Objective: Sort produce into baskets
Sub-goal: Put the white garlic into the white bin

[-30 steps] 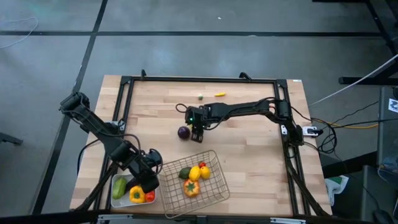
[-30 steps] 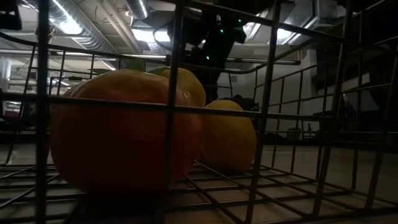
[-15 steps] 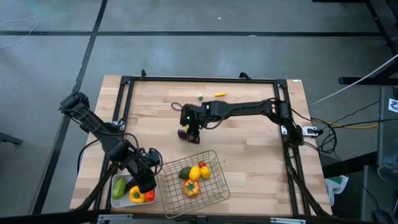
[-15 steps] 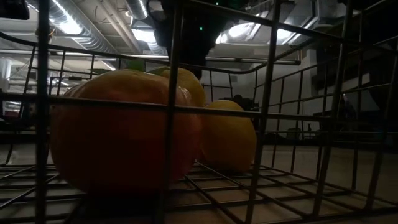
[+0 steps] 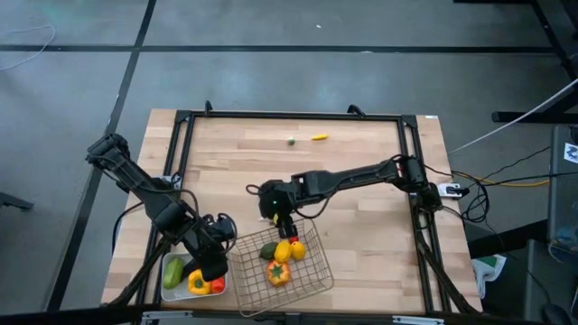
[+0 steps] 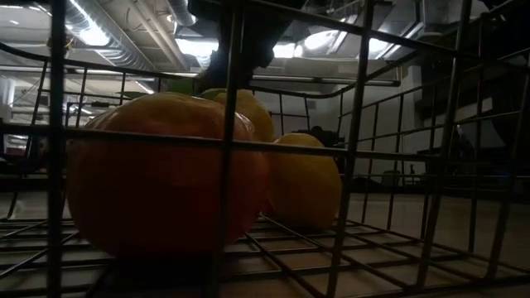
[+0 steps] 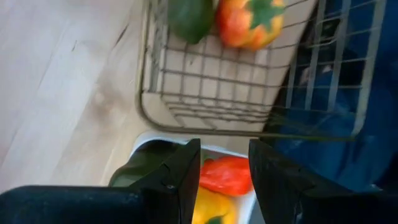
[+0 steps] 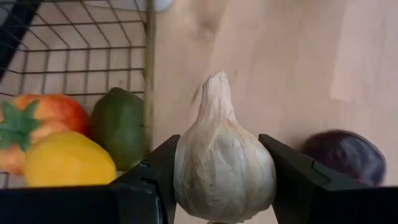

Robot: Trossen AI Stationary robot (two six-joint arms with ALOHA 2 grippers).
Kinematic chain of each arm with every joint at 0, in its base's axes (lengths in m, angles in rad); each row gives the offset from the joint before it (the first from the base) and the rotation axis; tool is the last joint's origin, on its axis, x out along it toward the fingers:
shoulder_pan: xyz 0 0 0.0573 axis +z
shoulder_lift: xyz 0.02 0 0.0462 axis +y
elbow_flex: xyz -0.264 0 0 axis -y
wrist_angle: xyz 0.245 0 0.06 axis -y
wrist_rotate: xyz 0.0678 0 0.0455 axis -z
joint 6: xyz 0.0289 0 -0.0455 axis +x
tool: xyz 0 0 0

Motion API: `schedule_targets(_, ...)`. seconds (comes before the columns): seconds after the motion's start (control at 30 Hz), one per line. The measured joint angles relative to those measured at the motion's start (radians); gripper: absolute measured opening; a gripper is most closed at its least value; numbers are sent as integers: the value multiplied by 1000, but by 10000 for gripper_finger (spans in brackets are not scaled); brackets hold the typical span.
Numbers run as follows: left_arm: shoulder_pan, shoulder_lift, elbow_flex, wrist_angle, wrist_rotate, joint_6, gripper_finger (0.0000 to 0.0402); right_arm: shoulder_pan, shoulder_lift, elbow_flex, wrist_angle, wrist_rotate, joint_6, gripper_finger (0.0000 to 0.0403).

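Beside the wire basket (image 5: pixel 275 264) rim | my right gripper (image 8: pixel 224 186) pinches garlic (image 8: pixel 222 165) | left gripper (image 7: pixel 224 168) spread over tray (image 7: pixel 186 138) | risk: bulb clips rim, rolls off.

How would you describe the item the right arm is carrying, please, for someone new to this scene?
Find the wire basket at the table's near edge. Just beyond its far rim hangs the right gripper, jaws clamped on a garlic bulb: pale, papery and pointed, unlike the colourful produce around it.

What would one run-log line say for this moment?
right gripper: shut on garlic, beside wire basket | left gripper: open, over white tray | purple onion: on table
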Motion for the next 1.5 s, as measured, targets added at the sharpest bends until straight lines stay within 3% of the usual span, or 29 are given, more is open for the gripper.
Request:
schedule_targets(0.27,51,0,73,-18,-50,136,131,11,0,0,26,10,0,184)
schedule_targets(0.43,101,0,73,-23,-193,283,131,10,0,0,26,10,0,184)
schedule_targets(0.63,168,3,68,-15,-372,345,131,10,0,-1,34,10,4,184)
schedule_targets(0.9,225,9,41,-20,-373,353,131,10,0,-1,114,12,14,184)
schedule_targets(1.1,224,9,41,-19,-353,444,131,10,0,-1,172,12,16,184)
schedule_targets(1.5,224,9,41,-34,-342,442,131,10,0,-1,265,12,16,184)
